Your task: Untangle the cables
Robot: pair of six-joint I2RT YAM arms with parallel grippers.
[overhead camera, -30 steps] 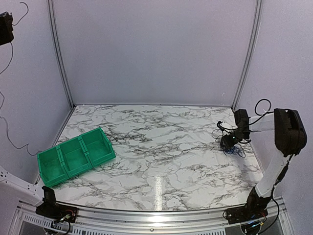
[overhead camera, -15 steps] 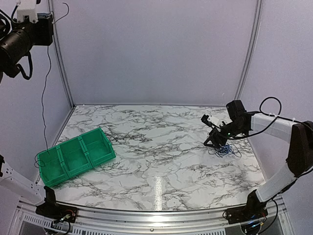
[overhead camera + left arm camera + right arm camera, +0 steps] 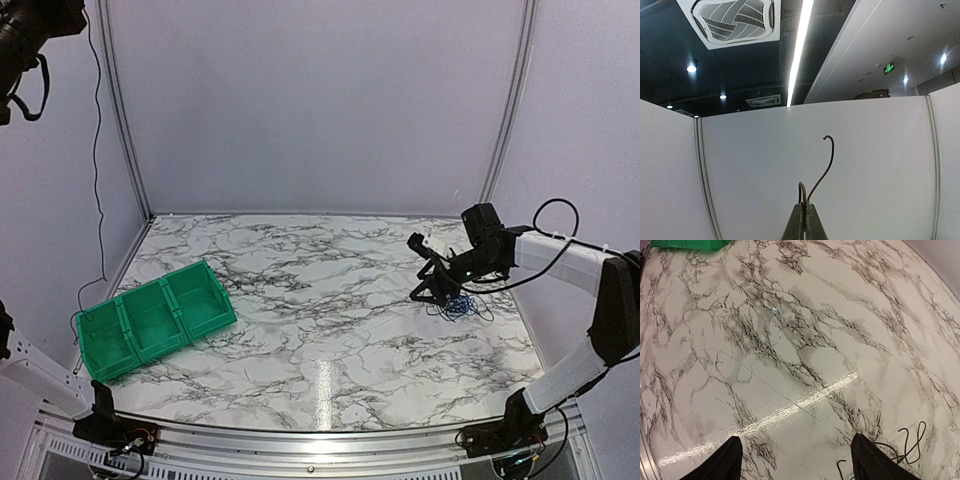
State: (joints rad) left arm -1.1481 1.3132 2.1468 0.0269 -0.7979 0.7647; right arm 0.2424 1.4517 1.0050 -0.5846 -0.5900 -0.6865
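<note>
Now my right gripper (image 3: 796, 437) stands wide open and empty, poised just beside the cables (image 3: 460, 305) heaped off its right finger, ready I judge to pick, while my left gripper (image 3: 804, 227), pinched tight on one black strand (image 3: 827, 155), holds it high, apparently so it hangs free.

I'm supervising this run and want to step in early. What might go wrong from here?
The left end effector pinches one thin cable high overhead; it might slip free, or its lower end catch on the green bin. The right end effector, open beside the tangle, may drag the whole bundle.
</note>
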